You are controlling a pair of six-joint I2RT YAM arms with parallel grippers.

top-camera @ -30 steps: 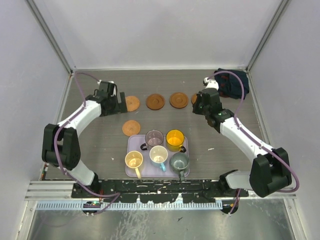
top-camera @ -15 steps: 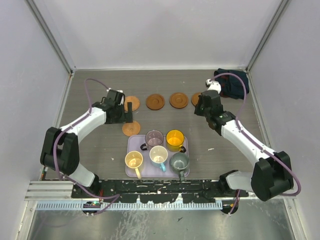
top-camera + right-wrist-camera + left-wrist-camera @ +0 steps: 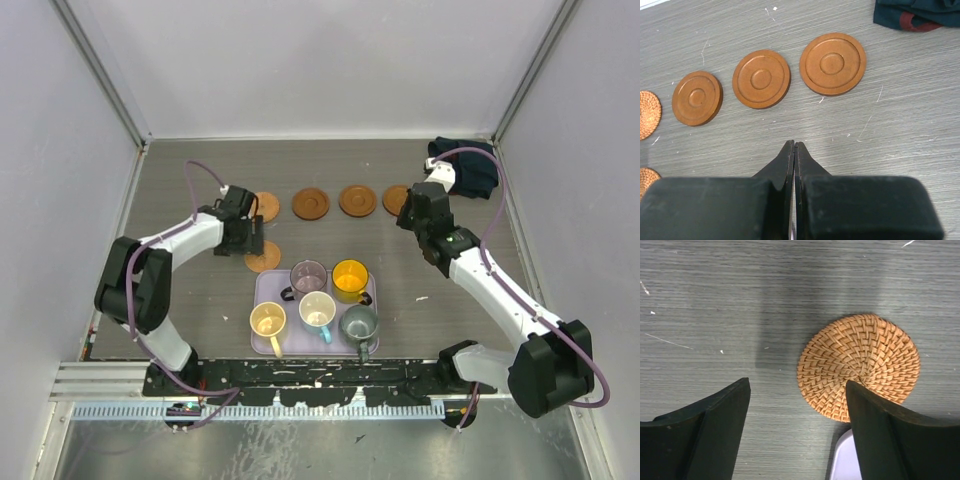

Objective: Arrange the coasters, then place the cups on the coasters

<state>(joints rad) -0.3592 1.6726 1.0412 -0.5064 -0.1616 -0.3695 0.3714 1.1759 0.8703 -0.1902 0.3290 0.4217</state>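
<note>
Three wooden coasters (image 3: 832, 63) (image 3: 761, 78) (image 3: 697, 97) and a woven coaster (image 3: 266, 207) lie in a row at the back. A second woven coaster (image 3: 858, 365) (image 3: 263, 257) lies nearer, just off the tray's far left corner. My left gripper (image 3: 797, 385) (image 3: 249, 237) hangs open low over the table beside it; its right finger (image 3: 890, 435) overlaps the coaster's near edge, and nothing is between the jaws. My right gripper (image 3: 794, 145) (image 3: 415, 215) is shut and empty, just on the near side of the rightmost coaster (image 3: 395, 199). Several cups stand on the lavender tray (image 3: 262, 293): purple (image 3: 308, 275), orange (image 3: 350, 275), cream-yellow (image 3: 268, 320), white with blue handle (image 3: 318, 310), grey-green (image 3: 358, 322).
A dark folded cloth (image 3: 465, 165) (image 3: 920, 12) lies in the back right corner. Grey walls enclose the table on the left, right and back. The tray's corner (image 3: 847, 465) shows right beside the left gripper's right finger.
My left gripper has swung from the left end of the coaster row toward the near woven coaster, its jaws narrowing a little. The right gripper drew slightly right, uncovering the rightmost coaster.
</note>
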